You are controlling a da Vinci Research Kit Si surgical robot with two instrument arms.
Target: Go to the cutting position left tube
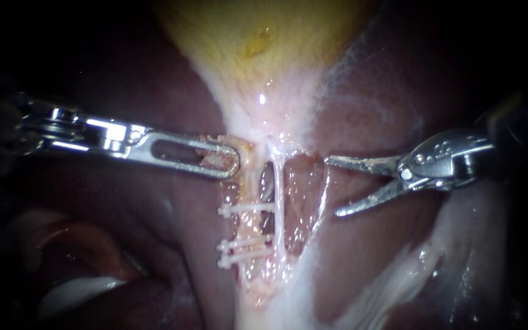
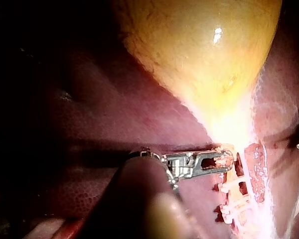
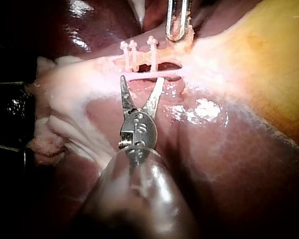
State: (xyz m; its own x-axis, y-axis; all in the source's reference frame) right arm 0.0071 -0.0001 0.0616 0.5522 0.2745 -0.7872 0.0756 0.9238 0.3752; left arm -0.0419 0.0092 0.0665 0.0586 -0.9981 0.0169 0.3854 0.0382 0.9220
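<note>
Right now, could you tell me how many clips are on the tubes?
3, all on the left tube: the upper clip nearest the gallbladder, then the middle clip and lower clip close together farther away. Tissue may hide others.

The gallbladder [image 1: 258, 43] lies at the top of the endoscope view, and two tubes run down from its neck over the liver [image 1: 123, 232]. The left tube [image 1: 250, 183] carries three clips [image 1: 245, 209] across it, one above two; the right tube [image 1: 280, 201] runs just beside it. Our left instrument [image 1: 230, 162] enters from the left, jaws closed on the left tube above the clips. Our right instrument [image 1: 333, 186] sits right of both tubes, jaws apart, level with the upper clip.
</note>
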